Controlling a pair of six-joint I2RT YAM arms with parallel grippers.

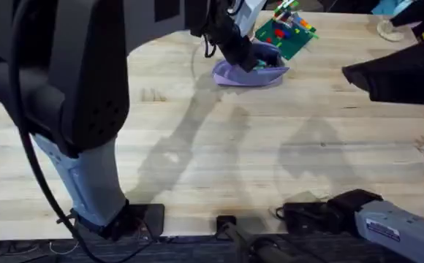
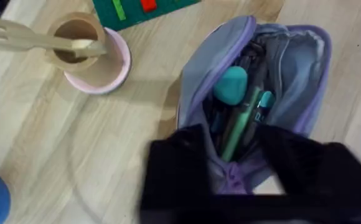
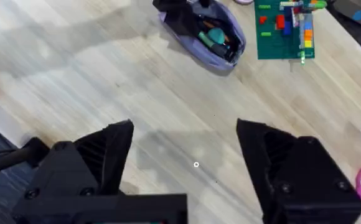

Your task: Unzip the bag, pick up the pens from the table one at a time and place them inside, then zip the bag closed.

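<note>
The table (image 1: 256, 161), a light butcher-block top with plank strips, is the working surface. The bag (image 1: 248, 73) lies at its far side, just beside the green brick plate (image 1: 285, 33). In the left wrist view the bag (image 2: 292, 68) gapes open, and a green pen (image 2: 241, 124) lies inside with dark items alongside; you cannot confirm from these views that the black pen is among them. A teal object (image 2: 230, 84) also sits in the mouth.

The left gripper (image 2: 236, 180) is at the bag's near end. Whether its fingers are closed on purple fabric or the zipper tab there, or are opening, you cannot tell. The right gripper (image 3: 183, 155) hangs over bare table, well apart from the bag, fingers spread and holding nothing.

Judgement: letting a pen go into the bag is the step in hand.

Risks:
1. The bag is soft and unbraced; a pull along the zipper may drag it rather than close it.
2. The teal object or the pen may foul the zipper track.
3. A wooden cup (image 2: 75, 40) on a pink dish (image 2: 109, 71) stands near; a sliding bag could strike it.
</note>
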